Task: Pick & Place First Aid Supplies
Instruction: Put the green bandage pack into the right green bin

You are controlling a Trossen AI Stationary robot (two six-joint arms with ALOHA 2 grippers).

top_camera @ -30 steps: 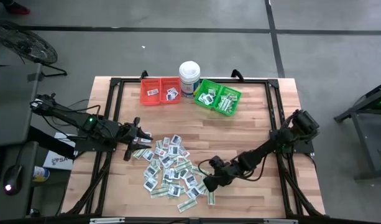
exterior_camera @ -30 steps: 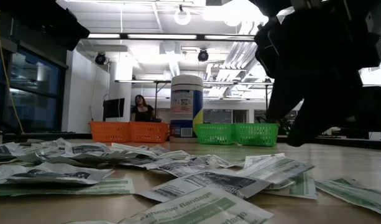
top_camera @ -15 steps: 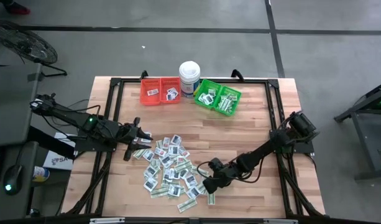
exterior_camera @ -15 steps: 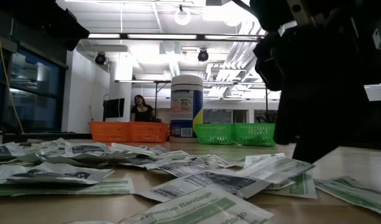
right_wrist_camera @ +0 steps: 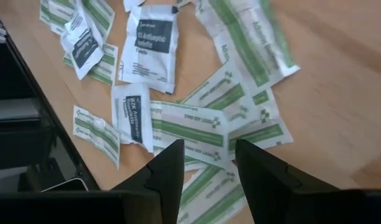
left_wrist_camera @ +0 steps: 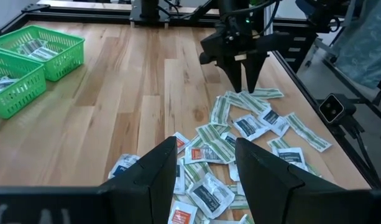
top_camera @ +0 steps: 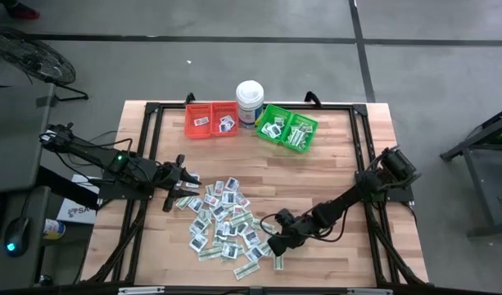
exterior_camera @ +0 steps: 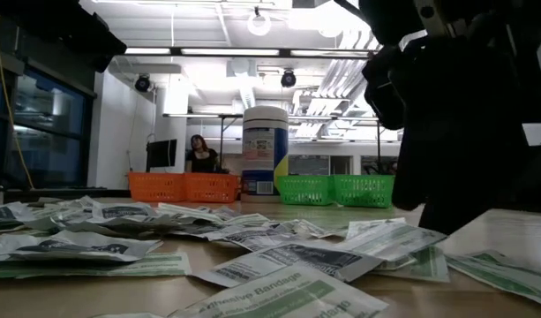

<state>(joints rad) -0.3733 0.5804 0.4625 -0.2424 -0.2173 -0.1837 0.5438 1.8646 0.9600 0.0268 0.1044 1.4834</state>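
The first aid supplies (top_camera: 226, 220) lie in a loose pile of square white packets and green-and-white strips at the table's middle, toward its near side. My right gripper (top_camera: 275, 244) is open and slants down over the pile's near right edge. In its wrist view its fingers stand on either side of a green-and-white strip (right_wrist_camera: 196, 132). The left wrist view shows this gripper (left_wrist_camera: 243, 87) with its tips down at the strips. My left gripper (top_camera: 185, 187) waits open at the pile's left edge, raised above the packets (left_wrist_camera: 206, 186). My right gripper comes down slanting from the table's right side onto the green-and-white strips (left_wrist_camera: 252, 94) at the pile's edge. Its own dark body hides the fingertips in the low view, so I cannot tell whether they touch a strip.
At the far edge stand a red bin (top_camera: 211, 120), a white round tub (top_camera: 250, 101) and a green bin (top_camera: 287, 128), both bins holding a few packets. Bare wood (top_camera: 341, 164) lies between pile and bins. A person (exterior_camera: 200, 155) shows in the room beyond.
My right gripper has sunk a little toward the near right edge of the pile, and it is still moving.
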